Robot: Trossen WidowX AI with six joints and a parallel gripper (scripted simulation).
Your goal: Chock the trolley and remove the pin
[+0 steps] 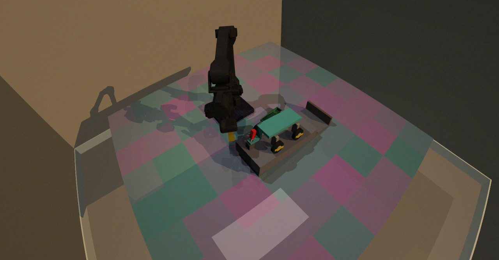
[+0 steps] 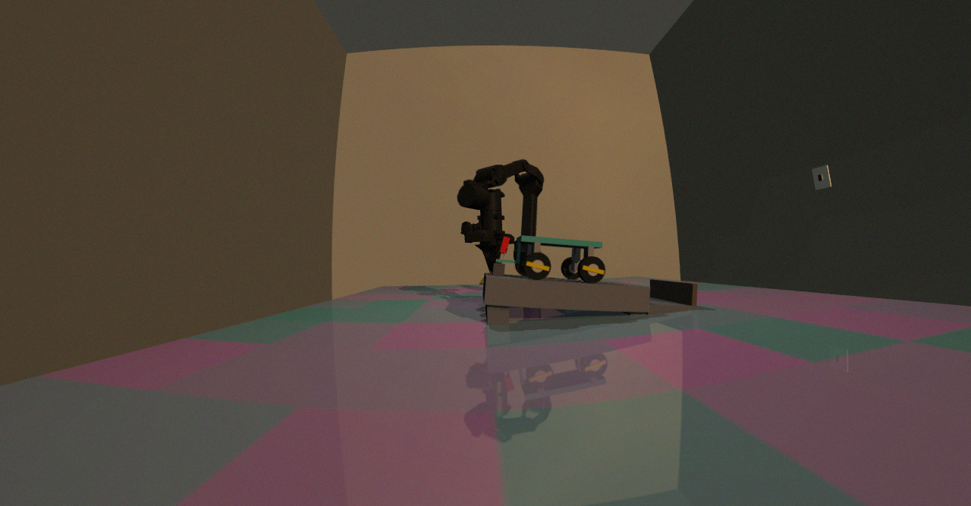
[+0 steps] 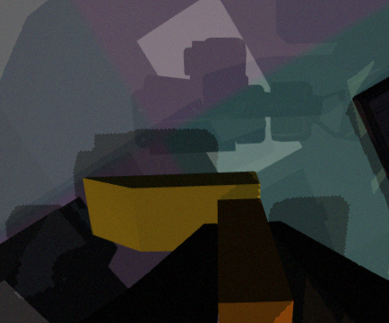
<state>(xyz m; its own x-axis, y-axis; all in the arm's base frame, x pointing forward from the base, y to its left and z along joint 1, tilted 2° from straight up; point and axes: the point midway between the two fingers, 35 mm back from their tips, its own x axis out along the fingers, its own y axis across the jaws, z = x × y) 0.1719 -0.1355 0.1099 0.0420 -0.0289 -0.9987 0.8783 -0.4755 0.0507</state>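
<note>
yellow chock (image 1: 231, 137) (image 2: 482, 280) (image 3: 159, 211) hangs by its orange handle (image 3: 253, 311), pinched in the black gripper (image 1: 229, 131) (image 2: 491, 269) (image 3: 241, 237) beside the ramp (image 1: 259, 166) (image 2: 567, 293)

Black arm arched over, wrist low, fingers (image 2: 491, 268) closed on something

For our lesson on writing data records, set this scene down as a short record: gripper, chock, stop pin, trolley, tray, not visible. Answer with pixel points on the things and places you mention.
gripper: shut on the orange handle of the yellow chock (image 1: 231, 136) (image 3: 154, 215)
chock place: beyond the ramp's (image 1: 248, 159) (image 2: 567, 293) uphill end, not at a wheel
stop pin: red-headed pin (image 1: 252, 134) (image 2: 504, 245), standing at the trolley's uphill end
trolley: green-topped trolley (image 1: 280, 121) (image 2: 560, 241), on the ramp
tray: green tray (image 1: 271, 114), partly hidden behind the trolley
not visible: the tray's full inside
</note>
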